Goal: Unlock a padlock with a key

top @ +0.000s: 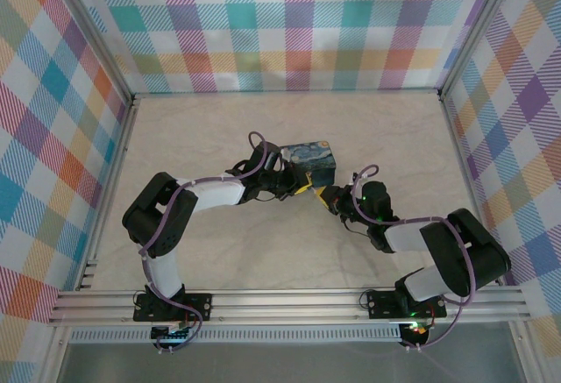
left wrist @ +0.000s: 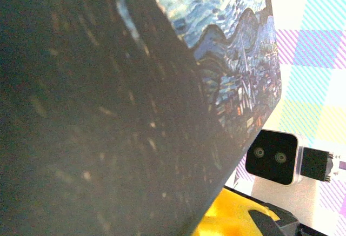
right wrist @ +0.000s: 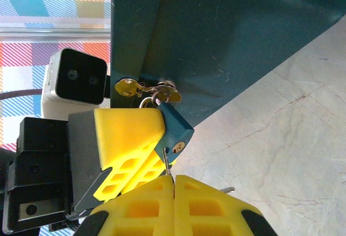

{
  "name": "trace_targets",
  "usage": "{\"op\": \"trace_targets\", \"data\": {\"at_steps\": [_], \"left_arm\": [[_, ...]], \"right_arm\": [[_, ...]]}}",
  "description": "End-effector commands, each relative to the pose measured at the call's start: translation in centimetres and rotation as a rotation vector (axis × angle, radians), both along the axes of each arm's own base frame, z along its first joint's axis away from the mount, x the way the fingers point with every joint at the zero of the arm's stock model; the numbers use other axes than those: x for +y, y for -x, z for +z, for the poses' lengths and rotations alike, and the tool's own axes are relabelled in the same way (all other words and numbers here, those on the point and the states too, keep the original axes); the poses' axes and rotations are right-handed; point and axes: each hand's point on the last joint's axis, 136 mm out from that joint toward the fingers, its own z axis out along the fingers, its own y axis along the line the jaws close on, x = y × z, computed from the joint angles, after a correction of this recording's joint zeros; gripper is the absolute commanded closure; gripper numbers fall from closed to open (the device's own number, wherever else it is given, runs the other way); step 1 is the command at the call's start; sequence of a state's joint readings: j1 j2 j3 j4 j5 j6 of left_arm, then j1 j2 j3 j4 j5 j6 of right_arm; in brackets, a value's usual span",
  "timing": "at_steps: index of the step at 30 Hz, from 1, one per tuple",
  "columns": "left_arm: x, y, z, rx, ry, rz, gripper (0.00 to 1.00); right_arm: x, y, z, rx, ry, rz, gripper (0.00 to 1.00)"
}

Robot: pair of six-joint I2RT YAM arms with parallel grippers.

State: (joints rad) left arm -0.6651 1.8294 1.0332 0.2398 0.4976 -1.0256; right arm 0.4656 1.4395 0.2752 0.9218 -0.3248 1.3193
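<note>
- The padlock [right wrist: 175, 129] hangs on the latch of the painted box [right wrist: 216, 31], well above the bench [right wrist: 281, 139].
- Your left tool [top: 300, 188] looks clenched on the padlock's side. Hold it steady so the padlock does not swing.
- Your right tool [right wrist: 173, 177] is clenched on the thin key [right wrist: 167, 163]. The key sticks up from between its fingers.
- The key's tip is right at the padlock's bottom, beside the brass keyhole [right wrist: 177, 149]. You cannot tell if it is inside.
- Line the key up straight with the hole, then push in slowly.
- Turn only when the key is all the way in. A crooked key may bend or slip out.
- Stay away from the gold latch on the box.
</note>
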Motion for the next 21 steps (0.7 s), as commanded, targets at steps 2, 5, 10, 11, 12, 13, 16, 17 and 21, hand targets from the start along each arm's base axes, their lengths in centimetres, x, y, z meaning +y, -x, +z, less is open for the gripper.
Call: {"op": "trace_targets", "data": {"at_steps": [2, 5, 10, 11, 12, 13, 16, 17, 21], "left_arm": [[-0.59, -0.18, 2.77, -0.061, 0.068, -0.012, 0.96], [-0.60, -0.17, 2.78, -0.061, 0.069, -0.012, 0.96], [-0.57, -0.19, 2.73, -0.061, 0.068, -0.010, 0.96], [-0.59, -0.22, 2.78, -0.063, 0.068, -0.010, 0.96], [-0.58, -0.20, 2.75, -0.061, 0.069, -0.009, 0.96], [-0.58, -0.21, 2.76, -0.061, 0.069, -0.009, 0.96], [-0.59, -0.22, 2.86, -0.064, 0.071, -0.009, 0.96], [-0.60, -0.24, 2.84, -0.063, 0.071, -0.008, 0.96], [-0.65, -0.23, 2.76, -0.058, 0.078, -0.006, 0.96]], "right_arm": [[0.33, 0.29, 0.23, -0.014, -0.015, 0.013, 1.00], [0.35, 0.45, 0.31, -0.015, -0.015, 0.015, 1.00], [0.09, 0.81, 0.22, -0.015, -0.005, 0.011, 1.00], [0.02, 0.85, 0.23, -0.015, -0.004, 0.008, 1.00], [0.00, 0.91, 0.25, -0.016, -0.002, 0.008, 1.00], [-0.04, 0.92, 0.24, -0.016, 0.000, 0.006, 1.00], [-0.07, 0.89, 0.11, -0.014, 0.007, 0.005, 1.00], [-0.07, 0.87, 0.03, -0.013, 0.009, 0.003, 1.00], [0.07, 0.50, 0.21, -0.022, 0.004, 0.000, 1.00]]}}
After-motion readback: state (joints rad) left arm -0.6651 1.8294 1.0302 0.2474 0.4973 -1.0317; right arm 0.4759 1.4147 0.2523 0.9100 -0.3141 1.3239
